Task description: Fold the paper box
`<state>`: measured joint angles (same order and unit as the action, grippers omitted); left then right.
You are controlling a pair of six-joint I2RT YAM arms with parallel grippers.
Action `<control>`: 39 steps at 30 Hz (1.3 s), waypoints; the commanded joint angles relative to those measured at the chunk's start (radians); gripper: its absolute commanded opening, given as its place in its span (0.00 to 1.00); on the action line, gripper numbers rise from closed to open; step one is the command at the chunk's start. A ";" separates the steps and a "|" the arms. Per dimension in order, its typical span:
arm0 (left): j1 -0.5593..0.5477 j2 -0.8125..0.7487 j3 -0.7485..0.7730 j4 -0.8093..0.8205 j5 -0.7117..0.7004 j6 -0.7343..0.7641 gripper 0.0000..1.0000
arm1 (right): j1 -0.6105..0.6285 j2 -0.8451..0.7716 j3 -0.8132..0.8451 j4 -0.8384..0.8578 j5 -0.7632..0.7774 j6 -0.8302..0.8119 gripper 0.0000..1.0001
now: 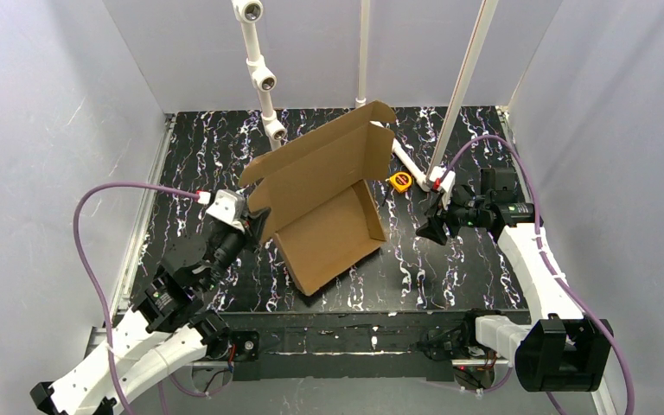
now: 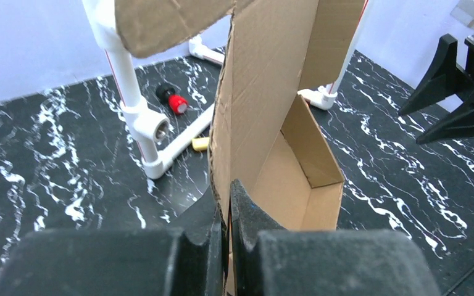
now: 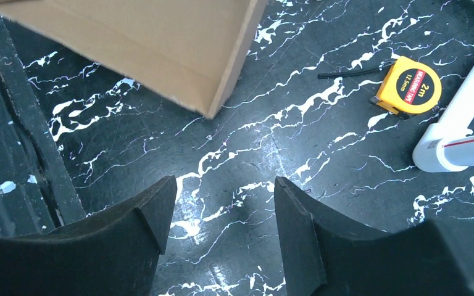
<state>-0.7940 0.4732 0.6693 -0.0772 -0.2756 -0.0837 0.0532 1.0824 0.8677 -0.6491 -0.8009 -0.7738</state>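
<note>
Top view: the box [image 1: 328,229] sits mid-table [image 1: 450,277] with its lid [image 1: 320,160] raised toward the far side. The left gripper [image 1: 259,226] is at its left wall, and the right gripper [image 1: 433,229] is apart on the right.
Left wrist: the fingers [image 2: 247,213] pinch the cardboard wall.
Right wrist: the fingers [image 3: 151,216] are spread apart over the table, near a tape measure [image 3: 410,86].

Yellow tape measure [image 3: 409,86], black "2m" on its face, smaller line beneath possibly "12.5mm"

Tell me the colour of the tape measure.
The tape measure is yellow, clearest in the right wrist view.
</note>
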 commanded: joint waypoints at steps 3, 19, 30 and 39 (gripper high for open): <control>0.001 0.031 0.136 -0.065 -0.039 0.120 0.00 | -0.006 0.001 0.014 0.038 -0.008 0.032 0.68; 0.002 0.091 0.612 -0.421 -0.341 0.040 0.00 | -0.007 0.017 -0.030 0.163 0.078 0.152 0.68; 0.001 0.191 0.802 -0.617 -0.288 -0.046 0.00 | 0.205 0.131 -0.101 0.415 0.107 -0.004 0.85; 0.002 0.068 0.674 -0.747 -0.313 -0.205 0.00 | 0.421 0.622 0.289 0.522 0.272 0.078 0.87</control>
<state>-0.7940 0.6121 1.3830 -0.7696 -0.5617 -0.1894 0.4095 1.5887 1.0145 -0.2588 -0.6125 -0.7372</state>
